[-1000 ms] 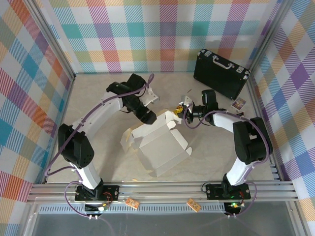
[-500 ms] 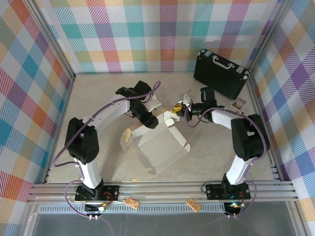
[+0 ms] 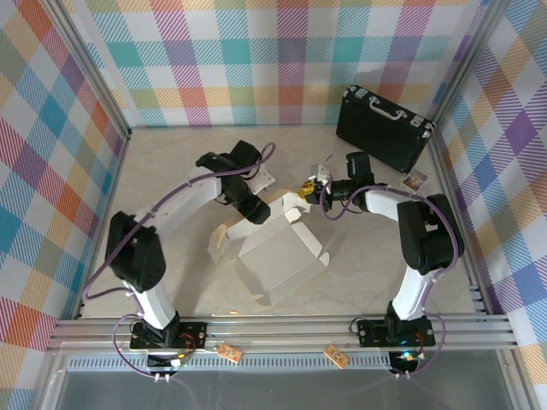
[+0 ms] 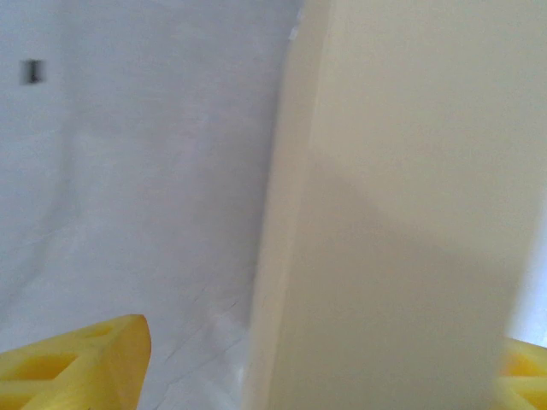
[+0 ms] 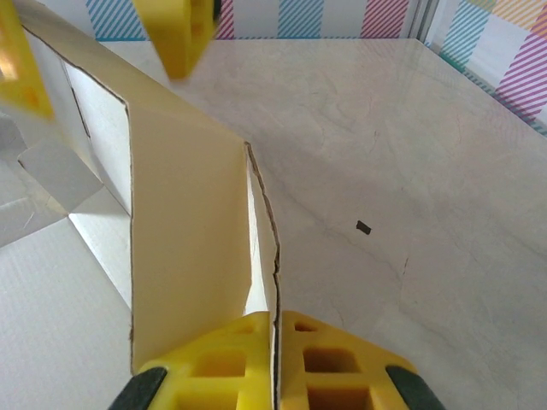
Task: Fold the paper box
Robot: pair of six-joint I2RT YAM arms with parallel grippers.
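Thin tan-and-white cardboard paper box (image 3: 278,256) on marbled bench (image 3: 171,171), blurred cream flap (image 4: 385,213) inside released left gripper (image 4: 320,359), right gripper (image 5: 273,337) clenched on box's creased edge

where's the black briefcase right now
In the top view the black briefcase sits in the far right corner by the checked back wall, beyond the right gripper, with a small card beside it.
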